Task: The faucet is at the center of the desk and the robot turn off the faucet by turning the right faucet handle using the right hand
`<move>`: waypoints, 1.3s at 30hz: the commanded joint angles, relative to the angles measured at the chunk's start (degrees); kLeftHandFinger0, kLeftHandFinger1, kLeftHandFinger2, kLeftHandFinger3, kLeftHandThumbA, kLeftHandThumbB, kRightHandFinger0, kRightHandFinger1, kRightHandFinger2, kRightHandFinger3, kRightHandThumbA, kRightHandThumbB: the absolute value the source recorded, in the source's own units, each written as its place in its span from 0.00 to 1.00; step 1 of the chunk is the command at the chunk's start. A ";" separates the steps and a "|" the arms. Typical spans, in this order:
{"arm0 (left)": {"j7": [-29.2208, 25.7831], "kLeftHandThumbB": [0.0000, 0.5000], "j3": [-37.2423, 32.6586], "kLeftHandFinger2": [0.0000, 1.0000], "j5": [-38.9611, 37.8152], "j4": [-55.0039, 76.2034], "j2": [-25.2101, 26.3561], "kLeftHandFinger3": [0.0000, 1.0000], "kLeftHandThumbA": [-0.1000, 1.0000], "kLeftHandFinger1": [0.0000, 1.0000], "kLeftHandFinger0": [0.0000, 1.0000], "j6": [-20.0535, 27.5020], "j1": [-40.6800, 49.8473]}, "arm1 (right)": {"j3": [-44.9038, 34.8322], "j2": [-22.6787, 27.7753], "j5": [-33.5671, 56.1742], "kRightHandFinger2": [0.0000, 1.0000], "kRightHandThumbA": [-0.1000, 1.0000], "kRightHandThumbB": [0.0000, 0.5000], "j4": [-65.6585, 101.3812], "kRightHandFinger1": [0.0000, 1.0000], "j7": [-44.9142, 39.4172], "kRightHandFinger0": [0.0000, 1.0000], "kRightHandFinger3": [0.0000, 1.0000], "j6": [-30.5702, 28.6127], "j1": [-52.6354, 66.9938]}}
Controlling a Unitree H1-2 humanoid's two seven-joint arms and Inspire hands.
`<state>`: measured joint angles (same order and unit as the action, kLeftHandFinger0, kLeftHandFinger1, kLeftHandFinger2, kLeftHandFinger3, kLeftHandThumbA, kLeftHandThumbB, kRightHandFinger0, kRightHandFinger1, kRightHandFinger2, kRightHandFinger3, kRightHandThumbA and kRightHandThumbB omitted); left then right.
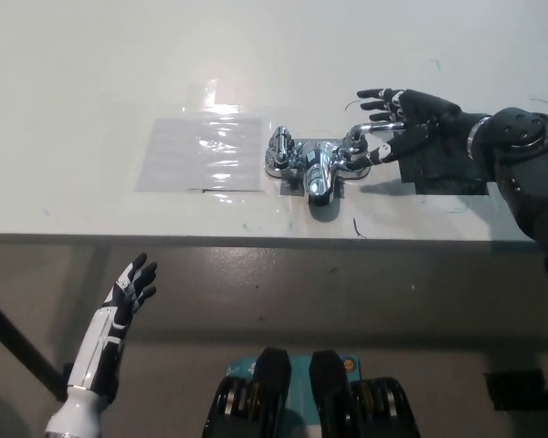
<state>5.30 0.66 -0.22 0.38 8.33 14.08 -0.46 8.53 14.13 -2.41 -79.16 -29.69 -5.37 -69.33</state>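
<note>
The chrome faucet [318, 164] sits mid-desk near the front edge of the white desk [91, 73], spout toward the robot; its right faucet handle [373, 132] sticks out sideways from the faucet toward the black patch [447, 169] just beyond it; the right hand [409, 123] is at that lever with its fingers spread around the tip, not closed on it, probably placed to push or hook the lever round; the left hand [128, 294] hangs open below the desk edge, well left of the faucet, idle; a clear film sheet [201, 153] lies left of the faucet.
</note>
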 commanded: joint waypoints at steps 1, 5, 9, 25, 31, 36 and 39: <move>0.32 0.44 0.19 1.00 0.13 2.25 0.90 1.00 1.00 1.00 1.00 -0.06 -0.89 | -3.58 -0.69 3.82 1.00 1.00 0.76 1.94 1.00 -5.25 1.00 1.00 0.35 -2.57; 0.52 0.43 0.22 1.00 -0.46 2.00 0.86 1.00 1.00 1.00 1.00 0.28 -0.80 | -5.46 -1.48 4.49 1.00 1.00 0.83 3.35 1.00 -7.26 1.00 1.00 1.42 -2.01; 0.53 0.43 0.29 1.00 -0.55 2.16 0.89 1.00 1.00 1.00 1.00 -0.05 -0.77 | -6.32 -2.66 5.26 1.00 1.00 0.82 5.44 1.00 -10.88 1.00 1.00 1.04 -0.89; 0.57 0.45 0.39 1.00 -0.32 1.90 1.13 1.00 1.00 1.00 1.00 0.00 -1.33 | -6.96 -5.42 7.25 1.00 1.00 0.83 14.99 1.00 -14.15 1.00 1.00 3.69 6.81; 0.59 0.43 0.42 1.00 -0.46 2.12 1.15 1.00 1.00 1.00 1.00 0.17 -1.02 | -9.34 -7.49 9.46 1.00 1.00 0.78 22.97 1.00 -9.23 1.00 1.00 5.33 11.95; 0.47 0.45 0.38 1.00 -0.20 1.74 1.08 1.00 1.00 1.00 1.00 0.45 -0.81 | -13.50 -13.41 9.92 1.00 1.00 0.61 37.02 1.00 4.09 1.00 1.00 5.31 18.76; 0.25 0.45 0.49 1.00 -0.01 2.03 1.03 1.00 1.00 1.00 1.00 0.37 -0.61 | -14.56 -16.45 7.63 1.00 1.00 0.60 42.12 1.00 11.33 1.00 1.00 5.27 20.93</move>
<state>5.45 0.69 -0.23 0.38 8.46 13.43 -0.69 -5.51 5.23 4.17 -45.40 -27.89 -0.80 -48.34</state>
